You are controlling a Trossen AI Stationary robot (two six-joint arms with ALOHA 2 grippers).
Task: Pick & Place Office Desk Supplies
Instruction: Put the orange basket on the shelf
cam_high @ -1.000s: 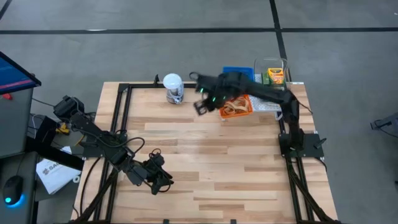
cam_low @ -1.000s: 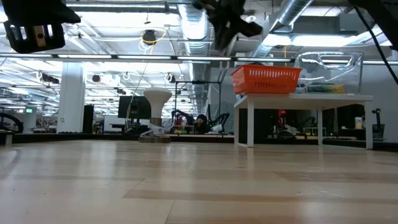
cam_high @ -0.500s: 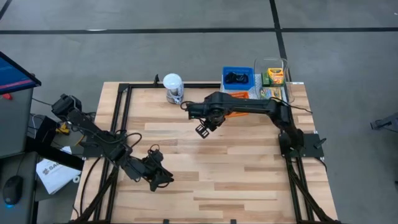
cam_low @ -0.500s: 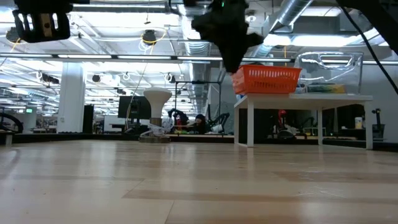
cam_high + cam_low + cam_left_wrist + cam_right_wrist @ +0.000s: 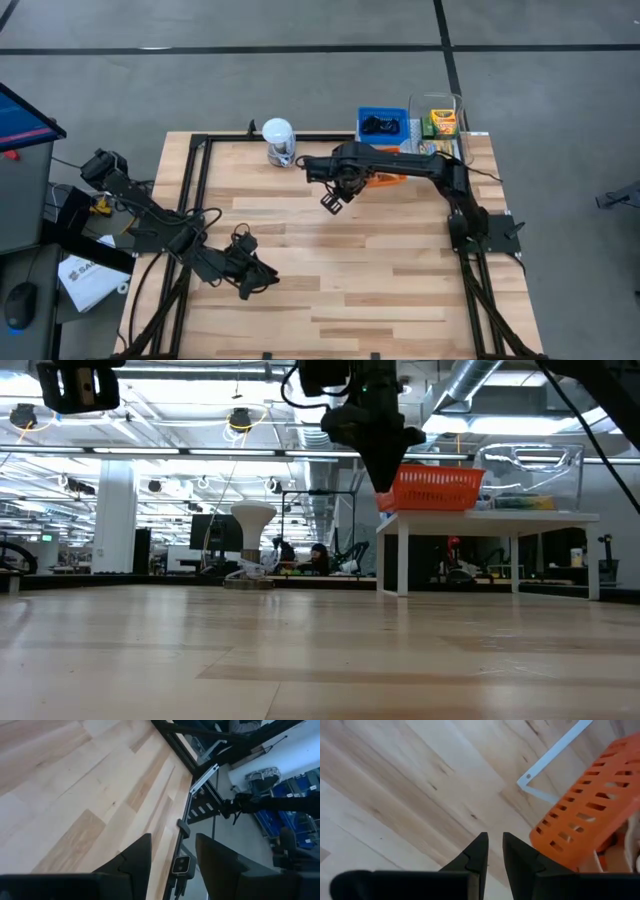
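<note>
My right gripper (image 5: 333, 201) hangs over bare wood left of the orange basket (image 5: 386, 181), pointing down. Its fingers (image 5: 481, 851) stand a narrow gap apart, with nothing between them. In the low view the right gripper (image 5: 386, 472) is well above the table, in front of the basket (image 5: 430, 488). My left gripper (image 5: 264, 284) hovers open and empty near the table's front left. Black clips (image 5: 380, 126) lie in a blue bin at the back. A yellow-and-green crayon box (image 5: 441, 122) stands in a clear bin beside it.
A white lamp with a wooden base stands at the back, left of centre. The basket and bins sit on a white shelf (image 5: 490, 517) at the back right. A black frame (image 5: 200, 170) runs along the table's left and far edges. Bare wood fills the middle.
My right gripper has moved a little toward the table's near side, sunk lower and rolled about its own line. My left gripper has risen a little.
</note>
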